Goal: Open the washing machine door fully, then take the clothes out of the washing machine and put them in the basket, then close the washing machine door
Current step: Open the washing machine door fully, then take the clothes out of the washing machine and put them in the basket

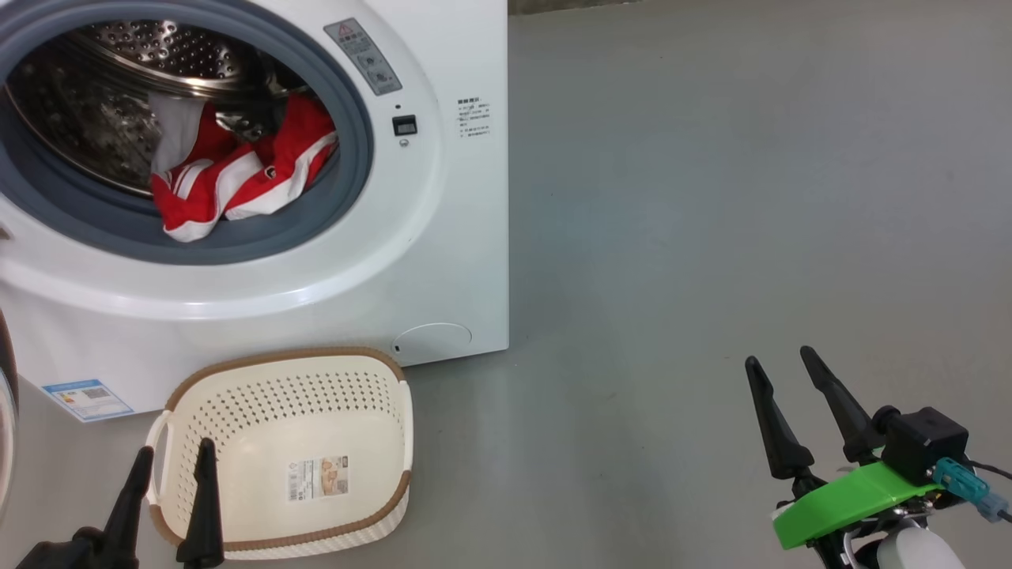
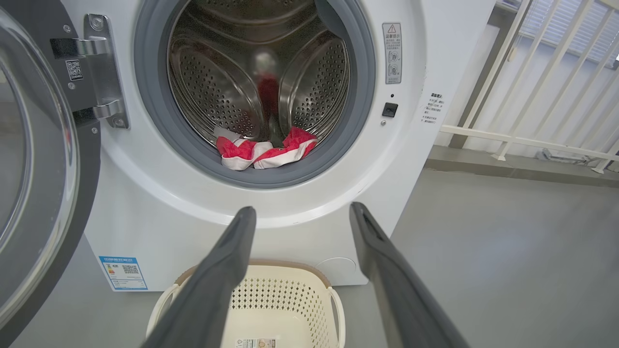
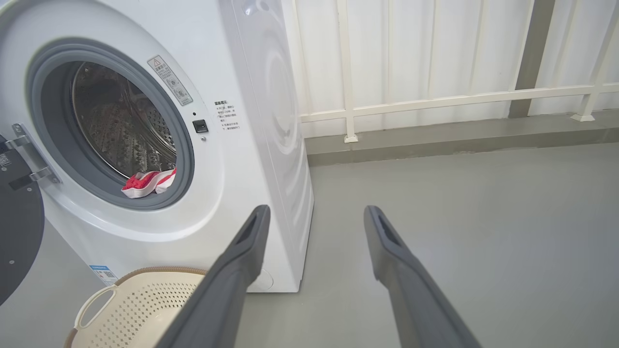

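Left fingers (image 1: 207, 498) and right fingers (image 1: 779, 431) stand spread and empty, while the clothes (image 1: 237, 170), probably soft, light and limp, lie bunched far left in the washing machine (image 1: 443, 237) mouth, best pinched at a raised fold.

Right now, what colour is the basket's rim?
Brown; the basket rim shows best in the head view.
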### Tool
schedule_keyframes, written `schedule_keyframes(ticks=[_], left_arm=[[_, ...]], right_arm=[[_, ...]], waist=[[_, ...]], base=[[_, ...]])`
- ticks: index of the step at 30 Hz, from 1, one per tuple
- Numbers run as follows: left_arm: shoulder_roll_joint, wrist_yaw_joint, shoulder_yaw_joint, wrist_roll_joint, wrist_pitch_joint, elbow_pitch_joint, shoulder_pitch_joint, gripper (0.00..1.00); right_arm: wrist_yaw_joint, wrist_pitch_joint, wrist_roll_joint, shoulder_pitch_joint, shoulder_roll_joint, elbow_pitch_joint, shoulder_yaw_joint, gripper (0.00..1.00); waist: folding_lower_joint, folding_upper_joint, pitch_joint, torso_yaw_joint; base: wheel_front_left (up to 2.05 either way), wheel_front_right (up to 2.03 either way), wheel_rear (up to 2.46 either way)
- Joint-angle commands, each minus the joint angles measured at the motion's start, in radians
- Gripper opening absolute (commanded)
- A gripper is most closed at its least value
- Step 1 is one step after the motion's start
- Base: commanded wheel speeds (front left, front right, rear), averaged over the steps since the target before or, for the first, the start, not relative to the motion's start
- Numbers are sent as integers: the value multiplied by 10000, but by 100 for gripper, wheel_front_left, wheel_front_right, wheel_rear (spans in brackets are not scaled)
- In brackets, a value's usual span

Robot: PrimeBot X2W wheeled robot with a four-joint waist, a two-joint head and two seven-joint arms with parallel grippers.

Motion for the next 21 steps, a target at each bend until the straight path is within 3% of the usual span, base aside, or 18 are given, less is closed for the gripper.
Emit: schedule_keyframes(ticks=[1,21], left_arm=[[150,-29,313,-30,-82,-281,-91,100],[151,-29,224,-61,-82,-220,-45,100]], right_arm=[[16,-118,-45,70,-57,-290,163,100],[16,-118,-77,109,-106,-309,157,100]], waist=[[-1,0,8,-10],[-1,0,-98,110]], base=[[0,0,0],[0,0,0]])
